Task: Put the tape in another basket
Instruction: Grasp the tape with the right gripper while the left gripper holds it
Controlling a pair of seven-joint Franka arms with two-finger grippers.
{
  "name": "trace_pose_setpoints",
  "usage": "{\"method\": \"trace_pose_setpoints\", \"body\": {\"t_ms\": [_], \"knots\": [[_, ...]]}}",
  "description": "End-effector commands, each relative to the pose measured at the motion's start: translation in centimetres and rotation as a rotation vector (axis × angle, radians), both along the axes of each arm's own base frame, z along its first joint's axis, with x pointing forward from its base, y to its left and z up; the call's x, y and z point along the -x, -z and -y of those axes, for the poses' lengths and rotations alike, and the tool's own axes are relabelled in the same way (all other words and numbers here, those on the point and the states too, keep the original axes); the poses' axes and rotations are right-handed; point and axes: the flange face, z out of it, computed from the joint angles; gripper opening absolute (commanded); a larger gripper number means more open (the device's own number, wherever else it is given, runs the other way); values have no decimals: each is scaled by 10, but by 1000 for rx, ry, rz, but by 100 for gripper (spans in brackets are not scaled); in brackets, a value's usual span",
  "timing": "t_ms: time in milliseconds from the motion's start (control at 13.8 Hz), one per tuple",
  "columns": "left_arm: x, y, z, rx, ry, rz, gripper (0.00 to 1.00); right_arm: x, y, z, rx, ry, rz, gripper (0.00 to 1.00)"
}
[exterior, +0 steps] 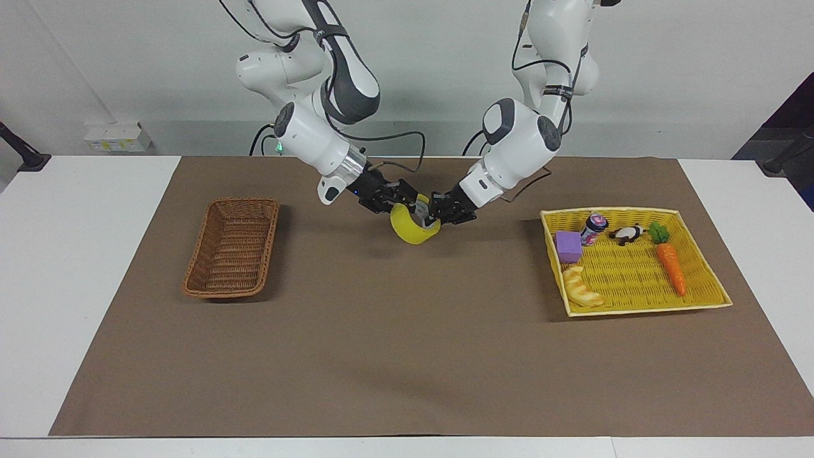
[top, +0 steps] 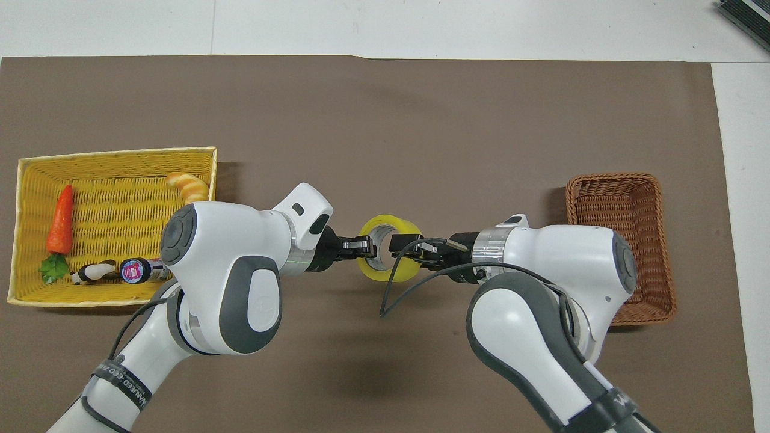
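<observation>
Handover in progress mid-frame: tape (exterior: 413,230) hangs in the air over the bare mat, centre of the facing view and just above centre height, between the two arms. Left gripper (exterior: 437,215) comes in from the frame's right and is clamped on the ring's wall, one finger inside the core, one outside. Right gripper (exterior: 407,205) comes in from the frame's left and sits right at the ring's other wall; can't tell whether its fingers have closed on it or merely straddle it. Handling guess: the roll looks light, stiff and hollow, so it won't crush; the outer yellow face is smooth and probably slippery, the grey-white core less so. Best hold is a pinch across the wall, rim to core, as the left one has it; a wide grab across the full diameter looks beyond the finger span. Risk: it pivots or swings if only one edge is pinched, so the right should be firm before the left lets go. Count: one tape, two baskets. Brown wicker basket (exterior: 232,247) at left of the facing view holds nothing visible. Yellow tray-basket (exterior: 699,304) at right holds five: purple block (exterior: 568,246), croissant toy (exterior: 582,287), carrot (exterior: 670,264), small jar (exterior: 594,228), panda figure (exterior: 627,235).
</observation>
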Motion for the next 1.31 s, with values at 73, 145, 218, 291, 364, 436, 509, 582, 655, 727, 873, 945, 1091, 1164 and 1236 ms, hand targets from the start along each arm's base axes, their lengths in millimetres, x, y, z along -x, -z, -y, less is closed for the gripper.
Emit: {"method": "trace_pose_setpoints", "body": {"t_ms": [73, 145, 218, 291, 364, 436, 509, 582, 655, 727, 873, 945, 1091, 1164, 1236], "knots": [[6, -12, -3, 22, -16, -24, 13, -2, -1, 1, -14, 45, -17, 42], [6, -12, -3, 22, -11, -32, 29, -2, -1, 1, -15, 45, -19, 42], [4, -13, -3, 23, -8, -32, 51, -2, -1, 1, -15, 45, -19, 42], [1, -15, -2, 23, -6, -26, 72, -2, -1, 1, -15, 45, -19, 42], [-1, -17, -2, 24, -5, -21, 81, -1, -1, 0, -15, 43, -19, 42], [-4, -19, -4, 25, -11, -15, 84, -1, -1, 0, -14, 42, -18, 42], [-7, -24, -7, 30, -16, -9, 91, -1, -1, 0, -14, 42, -18, 37], [-10, -31, -7, 37, -18, 5, 97, -1, -1, 0, -15, 41, -19, 27], [-14, -38, -11, 41, -25, 19, 100, -2, -1, 0, -15, 41, -20, 18], [-18, -43, -16, 33, -24, 37, 100, -2, -1, 1, -16, 41, -21, 11], [-25, -61, -39, -19, -2, 85, 100, -2, -1, 3, -20, 34, -28, 6], [-29, -69, -56, -53, 11, 93, 100, -1, -1, 5, -23, 26, -35, 5], [-42, -89, -92, -147, 56, 103, 100, -2, -4, 11, -28, 14, -45, 1], [-51, -102, -111, -208, 79, 111, 100, -4, -5, 19, -30, 10, -53, 0], [-59, -115, -128, -274, 101, 126, 100, -4, -10, 24, -37, -6, -46, 0]]}}
